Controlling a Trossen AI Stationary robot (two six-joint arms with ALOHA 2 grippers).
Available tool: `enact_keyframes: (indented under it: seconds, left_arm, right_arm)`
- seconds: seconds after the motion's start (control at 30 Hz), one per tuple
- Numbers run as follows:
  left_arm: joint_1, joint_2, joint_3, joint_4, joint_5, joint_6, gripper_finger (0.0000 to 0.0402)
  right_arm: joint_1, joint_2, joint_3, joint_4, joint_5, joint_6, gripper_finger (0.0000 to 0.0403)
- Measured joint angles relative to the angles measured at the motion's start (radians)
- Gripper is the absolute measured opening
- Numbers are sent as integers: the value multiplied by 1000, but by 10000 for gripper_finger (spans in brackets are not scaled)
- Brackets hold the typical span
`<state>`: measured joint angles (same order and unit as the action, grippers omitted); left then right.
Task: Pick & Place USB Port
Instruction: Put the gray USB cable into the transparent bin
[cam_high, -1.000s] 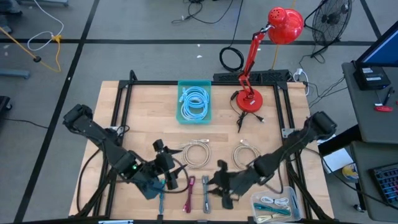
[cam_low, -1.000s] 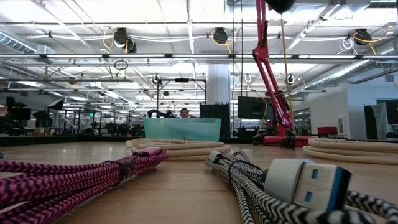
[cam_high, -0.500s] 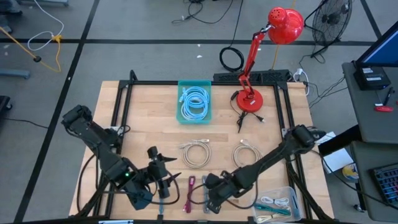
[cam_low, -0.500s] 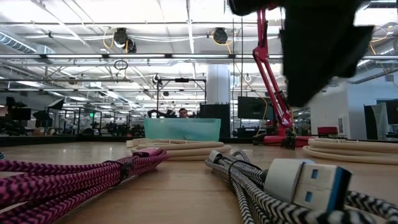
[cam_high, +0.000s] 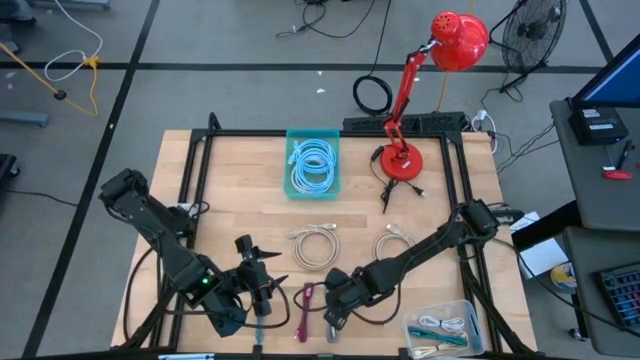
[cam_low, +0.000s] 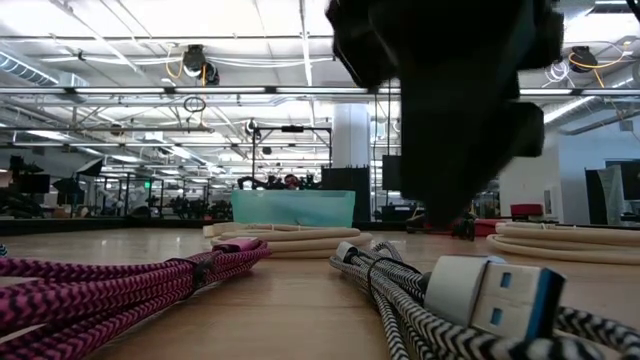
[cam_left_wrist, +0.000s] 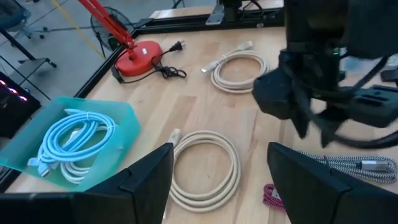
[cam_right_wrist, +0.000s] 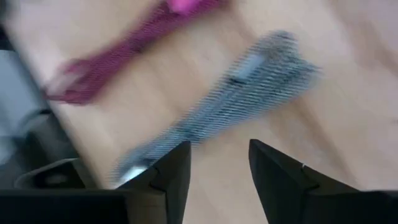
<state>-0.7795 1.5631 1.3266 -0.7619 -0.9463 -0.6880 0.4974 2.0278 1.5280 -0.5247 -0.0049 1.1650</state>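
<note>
Partly open, my right tool hangs just above the grey braided USB cable, which lies flat on the bench directly beneath me, so I judge I'm lined up to come down on it. Right beside it lies the pink braided cable, close enough to snag. My left tool, also open, waits nearby past the pink cable, and two cream coils lie beyond.

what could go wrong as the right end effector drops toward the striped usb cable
1. The open right end effector is above the black-and-white braided USB cable, and the magenta braided cable lies close beside it, so a finger might snag that too.
2. The left end effector sits near the same cables; the arms might crowd each other.
</note>
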Motion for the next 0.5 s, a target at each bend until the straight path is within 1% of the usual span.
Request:
enact_keyframes:
  seconds: [0.07, 0.2, 0.33, 0.47, 0.5]
  left_arm:
    - [0, 0, 0, 2, 0, 1, 262]
    - [0, 0, 0, 2, -2, 13, 262]
    - [6, 0, 0, 4, -7, 28, 262]
    - [7, 0, 0, 4, -9, 33, 262]
    - [7, 0, 0, 3, -8, 37, 262]
  right_arm:
    - [-2, -1, -1, -19, 4, 3, 164]
    - [-7, 17, 2, 35, 5, 5, 172]
    - [-7, 32, 2, 78, 4, 3, 173]
    - [1, 60, -3, 67, 4, 16, 173]
    - [2, 73, -3, 98, 1, 23, 174]
